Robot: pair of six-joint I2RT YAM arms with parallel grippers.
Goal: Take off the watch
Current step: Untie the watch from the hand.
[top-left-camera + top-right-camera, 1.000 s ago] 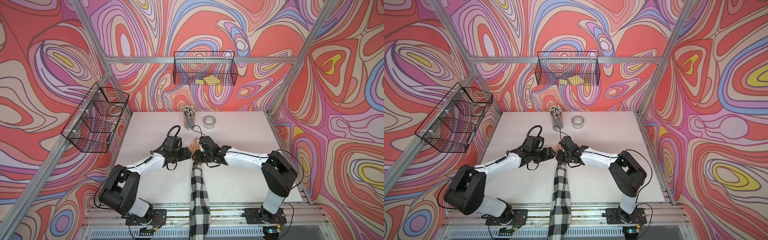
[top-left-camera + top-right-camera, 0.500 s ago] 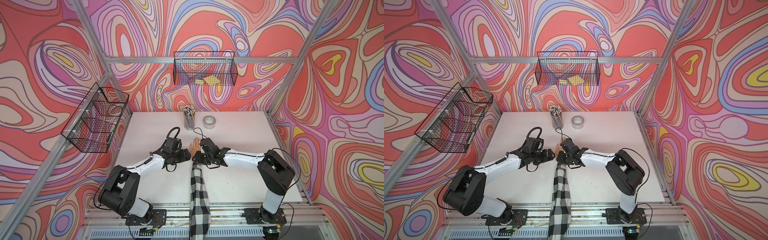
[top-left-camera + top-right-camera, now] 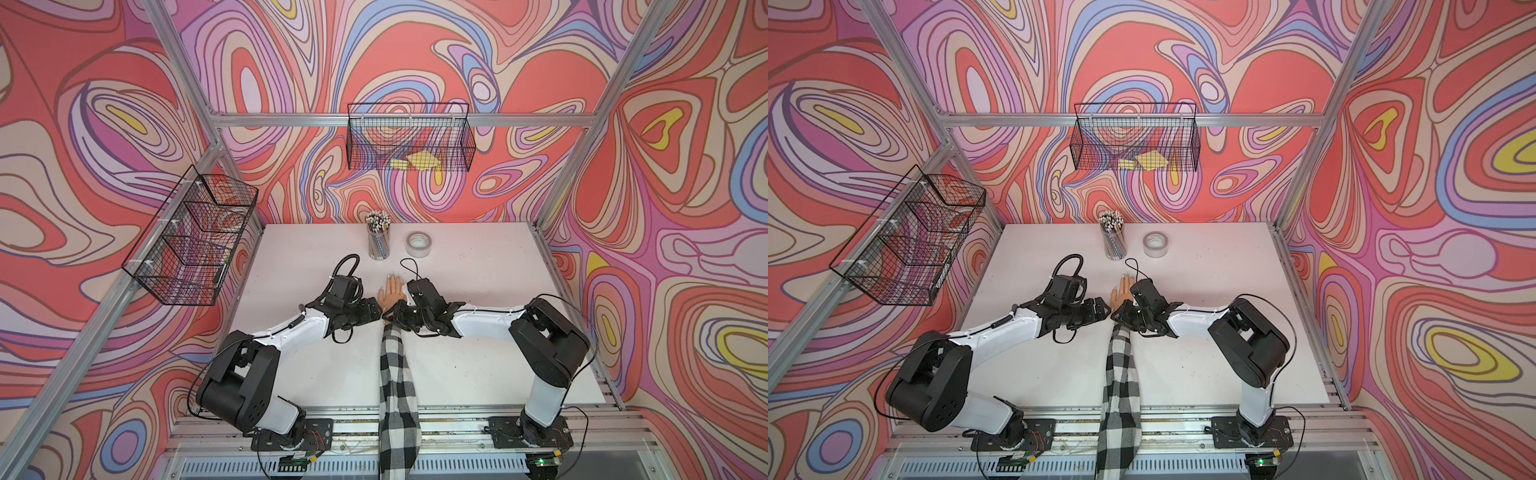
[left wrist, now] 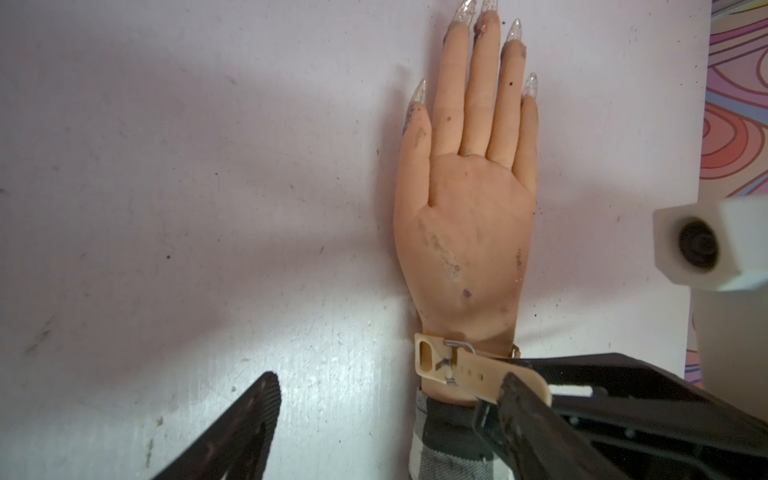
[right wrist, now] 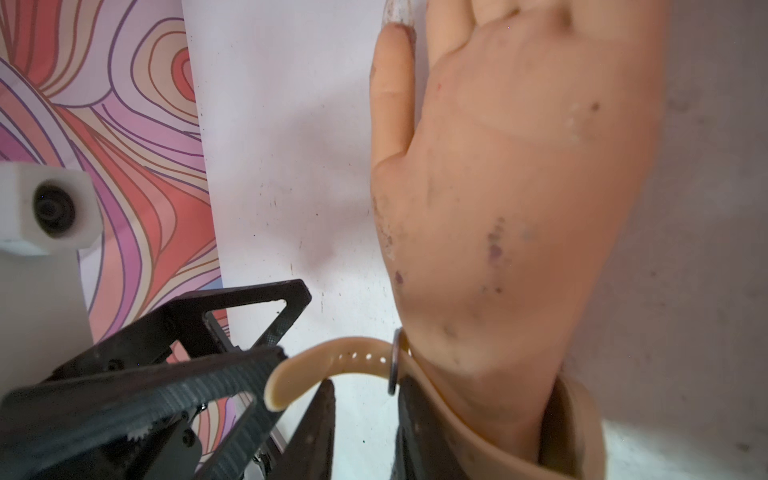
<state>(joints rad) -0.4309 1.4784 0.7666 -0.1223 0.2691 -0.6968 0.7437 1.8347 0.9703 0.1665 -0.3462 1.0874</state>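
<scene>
The white table (image 3: 478, 270) carries a checked sleeve (image 3: 397, 382) that lies from the front edge straight toward the back wall. A mannequin hand (image 3: 391, 291) comes out of its cuff and lies flat, fingers toward the back wall. Both arms reach in from the sides and meet over the wrist.

The left gripper (image 4: 389, 376) is spread wide. One finger (image 4: 249, 424) is over bare table on the thumb side and the other finger (image 4: 523, 419) is over the wrist, with nothing pinched between them. The right gripper (image 3: 394, 316) hangs over the wrist from the opposite side. Both of its fingers (image 5: 322, 424) show, with a small gap between them, and its jaws pinch nothing.

The watch (image 4: 469, 372) is on the wrist, between hand and cuff. In both top views the grippers hide it. Its strap wraps round the wrist, so its long axis runs crosswise to the line of sleeve and hand. The buckle (image 5: 393, 363) sits on the thumb side of the wrist. From the buckle the free tail, punched with small holes, lifts off the wrist in an arch. The tail's tip touches the tip of the left gripper's finger over the wrist, just beside one of the right gripper's fingers. The dial is out of sight.
</scene>
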